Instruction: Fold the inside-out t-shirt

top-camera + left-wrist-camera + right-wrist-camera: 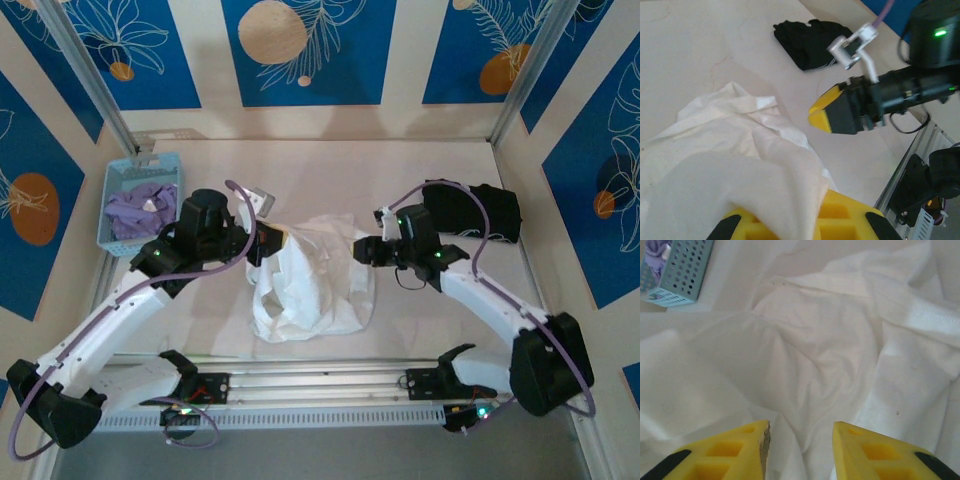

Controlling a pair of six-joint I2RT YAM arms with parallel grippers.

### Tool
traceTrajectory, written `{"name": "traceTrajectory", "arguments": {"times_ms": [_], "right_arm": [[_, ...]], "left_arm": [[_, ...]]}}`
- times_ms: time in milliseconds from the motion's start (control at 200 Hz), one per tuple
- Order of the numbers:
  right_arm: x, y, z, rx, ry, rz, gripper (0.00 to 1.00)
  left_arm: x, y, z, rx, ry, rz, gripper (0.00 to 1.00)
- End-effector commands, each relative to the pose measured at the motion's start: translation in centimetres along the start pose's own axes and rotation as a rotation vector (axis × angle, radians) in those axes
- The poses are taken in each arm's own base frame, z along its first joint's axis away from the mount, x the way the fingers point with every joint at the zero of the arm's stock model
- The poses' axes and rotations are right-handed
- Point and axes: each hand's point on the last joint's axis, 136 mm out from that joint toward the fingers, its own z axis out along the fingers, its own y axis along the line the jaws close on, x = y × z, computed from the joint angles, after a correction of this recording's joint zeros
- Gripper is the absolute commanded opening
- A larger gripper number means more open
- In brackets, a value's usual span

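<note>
The white inside-out t-shirt (310,285) lies crumpled in the middle of the table, its upper left part lifted. My left gripper (262,242) is shut on that lifted part. In the left wrist view the cloth (740,165) drapes over the left part of the yellow jaws. My right gripper (366,250) is at the shirt's right edge, open. In the right wrist view its yellow fingers (730,455) stand apart just above wrinkled white fabric (815,350), nothing between them. The right gripper (832,110) also appears in the left wrist view, above bare table.
A blue perforated basket (112,190) holding a lavender garment (140,208) stands at the back left, also seen as the basket (682,267) in the right wrist view. A black garment (485,212) lies at the back right, behind the right arm. An aluminium rail runs along the near edge.
</note>
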Motion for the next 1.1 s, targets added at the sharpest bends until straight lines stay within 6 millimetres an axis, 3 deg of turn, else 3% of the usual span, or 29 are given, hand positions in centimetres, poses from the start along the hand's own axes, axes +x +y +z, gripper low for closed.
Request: {"name": "traceTrajectory", "arguments": {"times_ms": [0,75,165,245,440,520,640,870,1095], "right_arm": [[0.5,2.5,-1.3,-0.037,-0.040,-0.203,0.44],[1.3,4.7,-1.2,-0.103,-0.043,-0.313,0.48],[1.8,5.8,-0.5,-0.131,-0.029,-0.384,0.52],[2.1,6.6,0.4,-0.160,-0.011,-0.432,0.63],[0.8,7.8,2.5,-0.189,-0.020,-0.474,0.64],[0.2,8.1,3.1,-0.192,-0.019,-0.485,0.56],[-0.3,8.4,3.3,-0.194,-0.022,-0.497,0.35],[-1.2,9.2,1.2,-0.219,-0.030,-0.492,0.00],[-2.6,11.8,-4.9,-0.368,-0.068,-0.418,0.00]], "left_arm": [[0.0,0.5,0.1,-0.012,-0.009,-0.011,0.00],[0.1,0.5,0.2,-0.009,-0.006,-0.011,0.00],[0.2,0.5,0.2,-0.007,-0.004,-0.012,0.00],[0.2,0.5,0.1,-0.007,-0.004,-0.012,0.00],[0.2,0.4,-0.1,-0.005,-0.005,-0.011,0.00],[0.3,0.4,-0.1,-0.006,-0.006,-0.009,0.00],[0.3,0.5,-0.3,-0.014,-0.008,-0.004,0.00],[0.5,1.6,-0.4,-0.067,-0.012,-0.004,0.00],[0.4,5.5,-0.4,-0.257,-0.029,-0.037,0.00]]}}
